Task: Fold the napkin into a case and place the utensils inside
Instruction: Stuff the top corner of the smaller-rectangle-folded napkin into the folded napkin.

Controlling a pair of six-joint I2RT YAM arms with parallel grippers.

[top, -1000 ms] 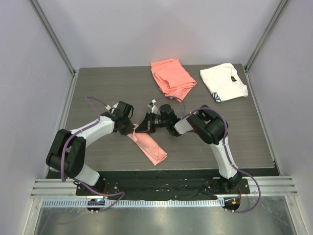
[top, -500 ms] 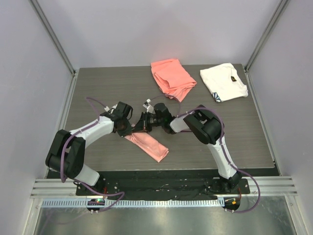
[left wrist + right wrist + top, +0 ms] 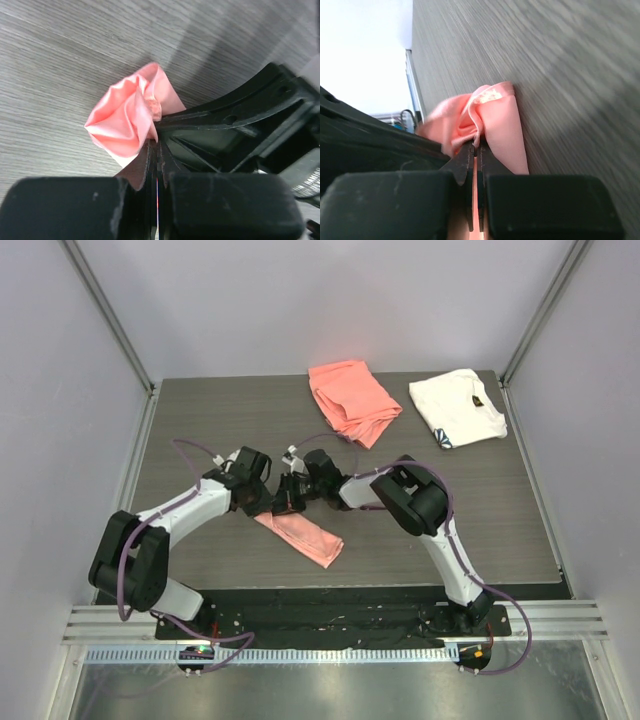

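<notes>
Shifted left since before, left tool [image 3: 156, 150] and right tool [image 3: 476, 148] each clench the napkin [image 3: 305, 538], folded narrow; utensils unseen, not yet inserted

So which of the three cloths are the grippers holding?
The matte pale-pink napkin near the front, pinched by the left gripper and right gripper. The coral cloth and white cloth lie untouched at the far edge.

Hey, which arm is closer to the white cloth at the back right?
Right. The right arm bends on the near side of the white cloth; the left arm lies much farther off, to its left.
</notes>
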